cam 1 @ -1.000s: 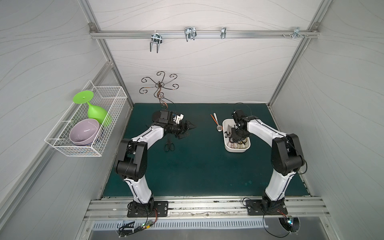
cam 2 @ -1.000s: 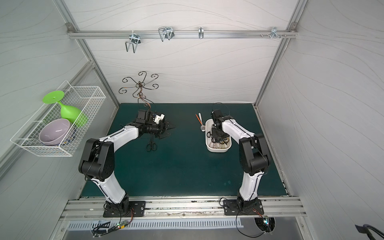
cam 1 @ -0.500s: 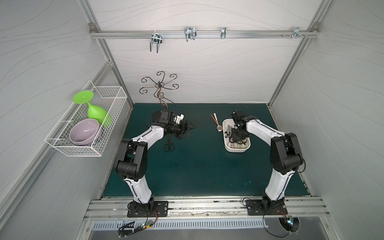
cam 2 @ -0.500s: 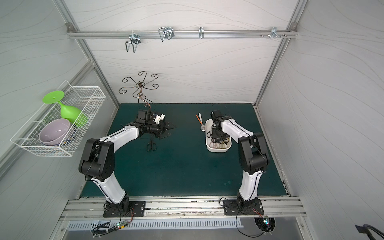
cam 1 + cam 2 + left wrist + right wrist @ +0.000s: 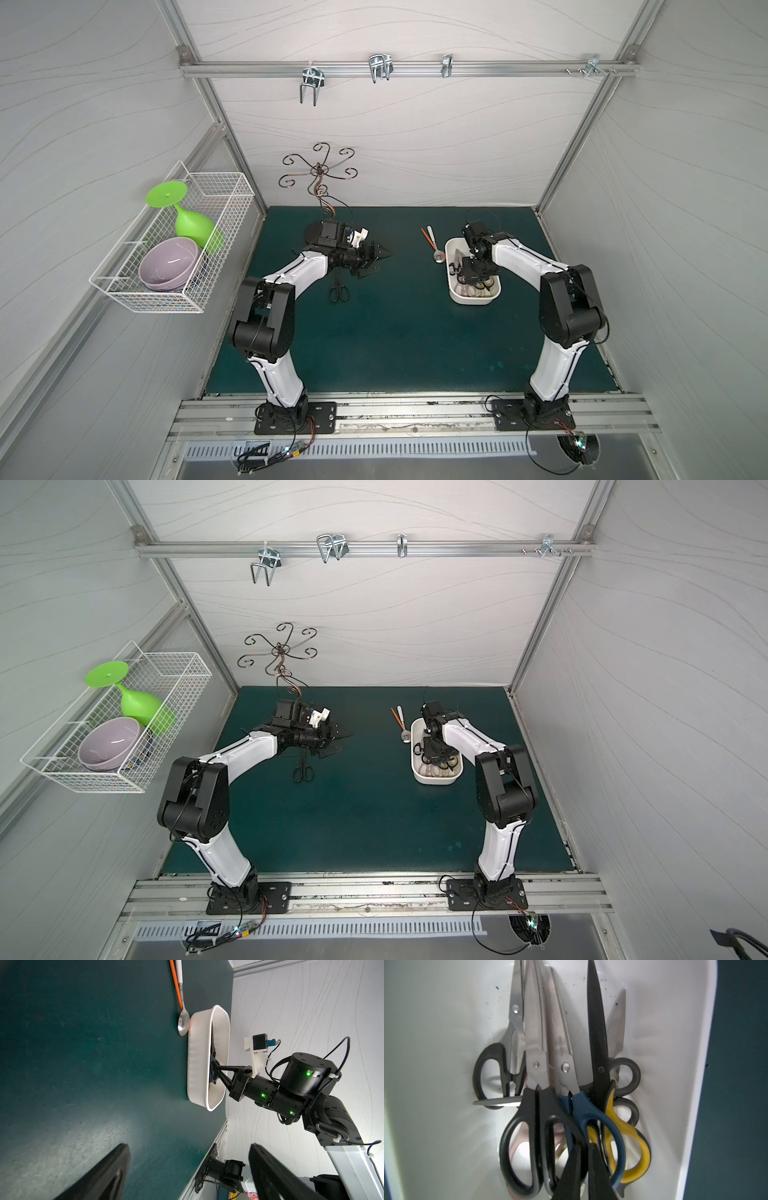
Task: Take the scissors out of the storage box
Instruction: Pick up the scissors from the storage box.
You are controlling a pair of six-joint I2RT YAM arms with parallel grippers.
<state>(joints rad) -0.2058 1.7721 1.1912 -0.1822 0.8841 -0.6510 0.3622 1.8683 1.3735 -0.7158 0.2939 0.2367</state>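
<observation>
Pink shears (image 5: 517, 1148) under scissors pile (image 5: 535, 1076)

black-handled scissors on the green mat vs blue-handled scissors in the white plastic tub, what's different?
Place: the black-handled scissors lie out on the green mat; the blue-handled scissors are inside the white plastic tub.
Company: the black pair lies alone; the blue pair is packed among other scissors.
Contact: the black pair is unheld; the shut right tool sits at the blue pair's handles.
Shared: blades look closed.
</observation>
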